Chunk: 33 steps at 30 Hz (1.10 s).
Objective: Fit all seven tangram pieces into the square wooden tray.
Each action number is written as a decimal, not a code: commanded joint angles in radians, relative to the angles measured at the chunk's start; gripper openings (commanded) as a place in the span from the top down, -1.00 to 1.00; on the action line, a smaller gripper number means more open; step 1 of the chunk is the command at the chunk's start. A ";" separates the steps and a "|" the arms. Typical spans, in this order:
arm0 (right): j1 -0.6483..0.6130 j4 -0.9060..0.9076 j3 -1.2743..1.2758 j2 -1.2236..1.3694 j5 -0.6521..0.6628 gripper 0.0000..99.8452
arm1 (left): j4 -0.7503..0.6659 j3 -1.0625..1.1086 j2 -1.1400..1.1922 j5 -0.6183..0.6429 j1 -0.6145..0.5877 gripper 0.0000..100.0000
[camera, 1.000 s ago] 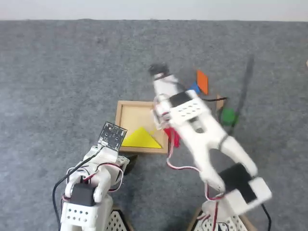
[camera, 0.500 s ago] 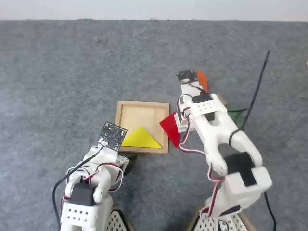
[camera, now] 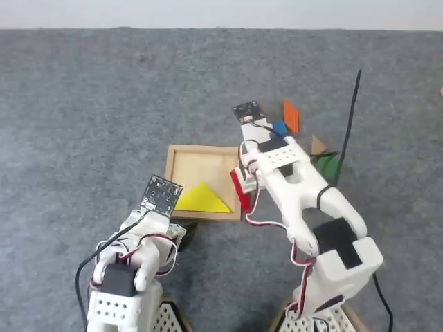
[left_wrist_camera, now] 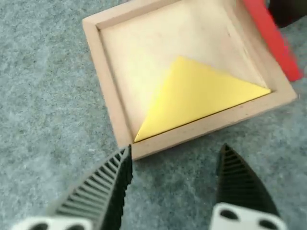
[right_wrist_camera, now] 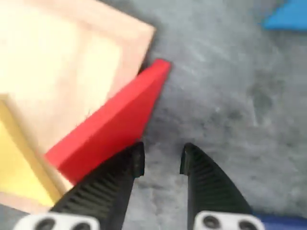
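The flat red triangle piece point(right_wrist_camera: 108, 127) looks propped on the square wooden tray's point(camera: 201, 148) rim, just beside the right gripper point(right_wrist_camera: 161, 152), whose jaws are narrowly parted and empty. I'd nudge its long edge inward until it drops flat beside the smooth yellow triangle point(left_wrist_camera: 192, 98). The left gripper point(left_wrist_camera: 176, 153) hangs wide-jawed over the fuzzy grey counter point(camera: 83, 104).

Red piece point(camera: 237, 190) mostly hidden under right arm point(camera: 297, 187); green piece point(camera: 331, 166) partly hidden; blue piece point(right_wrist_camera: 288, 17) cut by edge.
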 commanded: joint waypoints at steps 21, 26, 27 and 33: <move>-0.205 -0.056 -0.021 -0.110 0.008 0.71 | 0.005 -0.012 -0.017 0.006 0.008 0.44; -0.139 -0.038 -0.006 -0.202 0.008 0.71 | 0.005 -0.012 -0.017 0.006 0.008 0.44; -0.130 -0.036 0.006 -0.229 0.006 0.71 | 0.005 -0.012 -0.017 0.006 0.008 0.44; -0.113 -0.068 0.110 -0.352 0.006 0.71 | 0.005 -0.012 -0.017 0.006 0.008 0.44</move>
